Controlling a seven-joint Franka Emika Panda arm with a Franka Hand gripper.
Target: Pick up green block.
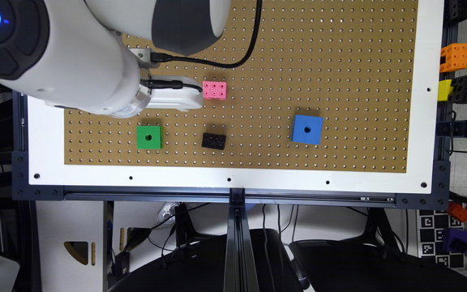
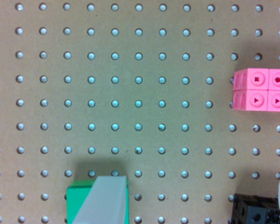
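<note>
Two pale fingers of the end effector spread wide, empty, above the green block.

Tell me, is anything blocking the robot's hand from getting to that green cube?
Nothing visible does. The green block sits alone on the pegboard, its top bare. The pink brick and black brick lie off toward the exterior view's right, apart from it.

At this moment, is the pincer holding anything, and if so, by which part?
Nothing is held. The green block sits on the pegboard, and in the wrist view the pincer is open, with bare board between its fingers.
</note>
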